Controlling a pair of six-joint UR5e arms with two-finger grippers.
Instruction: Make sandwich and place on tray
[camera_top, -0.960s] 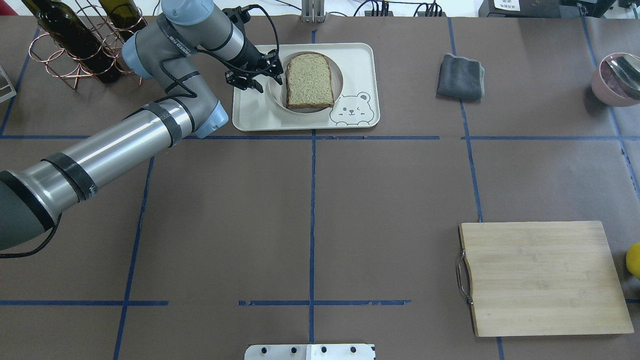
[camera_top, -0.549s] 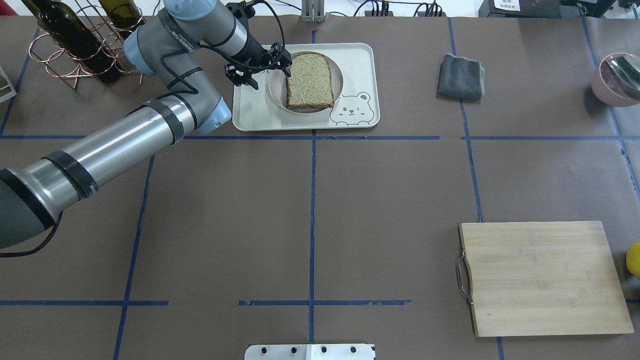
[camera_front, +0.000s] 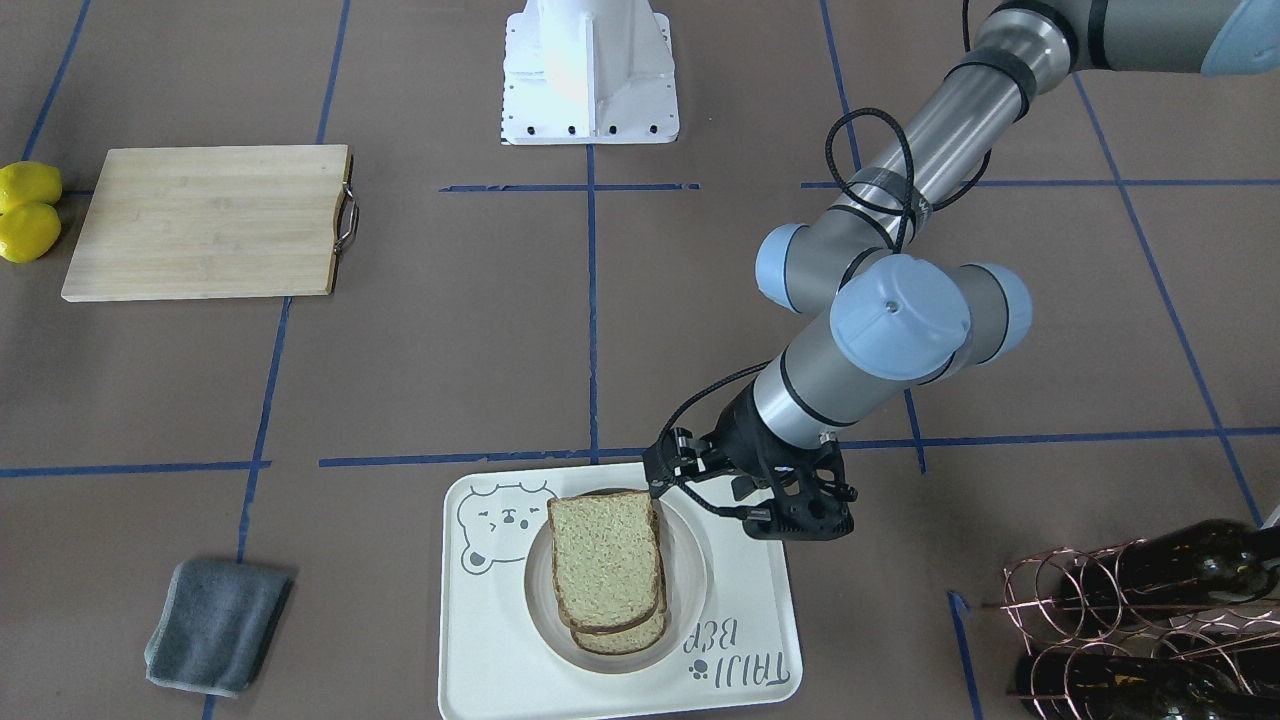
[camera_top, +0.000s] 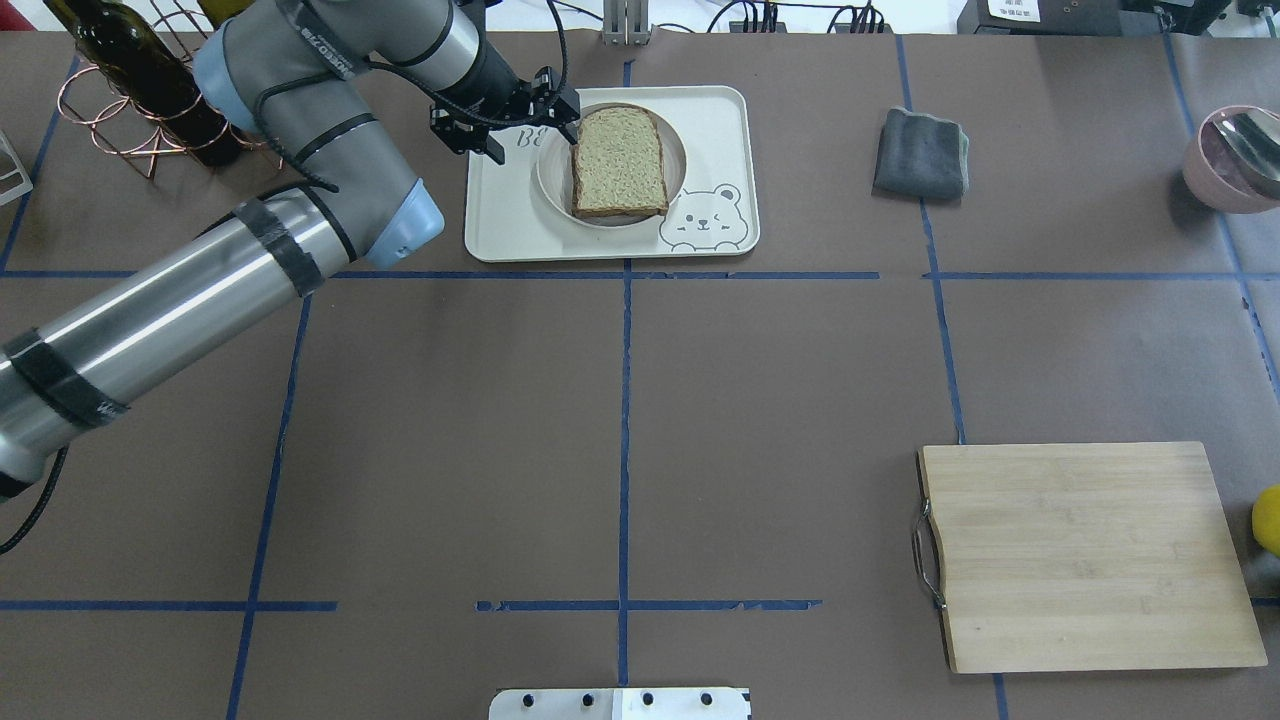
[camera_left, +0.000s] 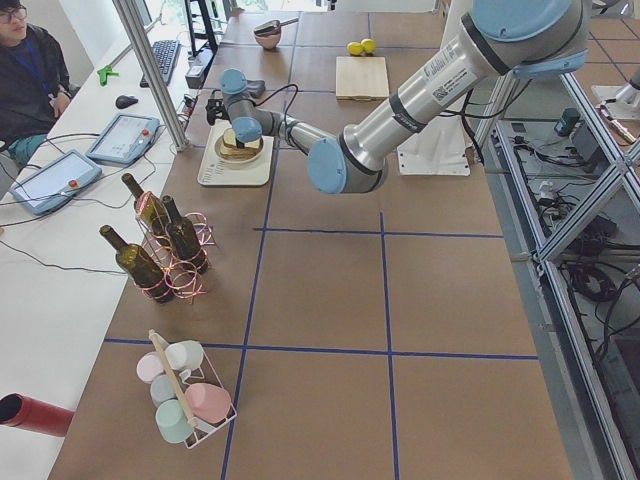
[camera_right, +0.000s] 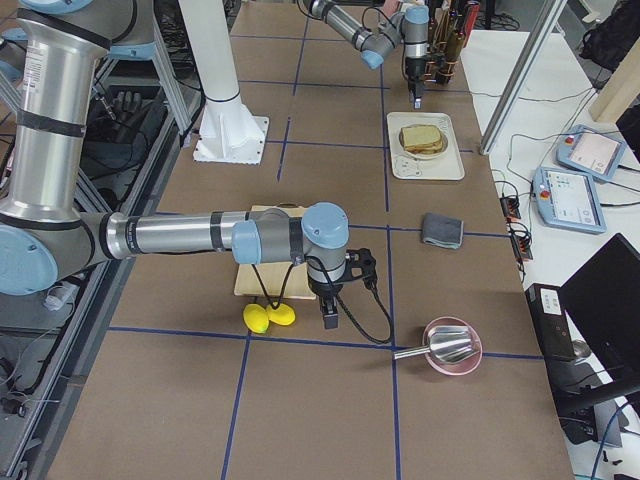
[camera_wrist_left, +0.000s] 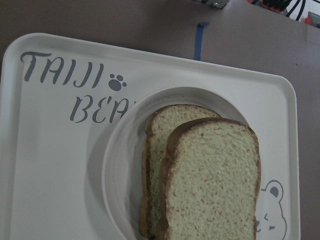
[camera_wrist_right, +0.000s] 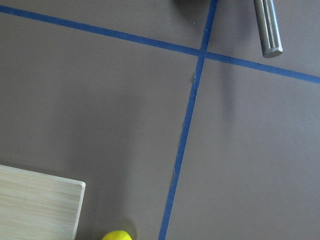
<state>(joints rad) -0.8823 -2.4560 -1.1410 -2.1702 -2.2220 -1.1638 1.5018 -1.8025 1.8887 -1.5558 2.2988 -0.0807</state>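
Two slices make the sandwich, stacked on the round dish in the tray just beside my left fingers, spread wide and empty at its far corner, its long axis running away from me; my distant right fingers are spread wide.

The left arm is overhanging the tray's left edge; a bottle rack is standing beyond it. A cloth is lying right of the tray. Bare tabletop is stretching from the tray toward the board.
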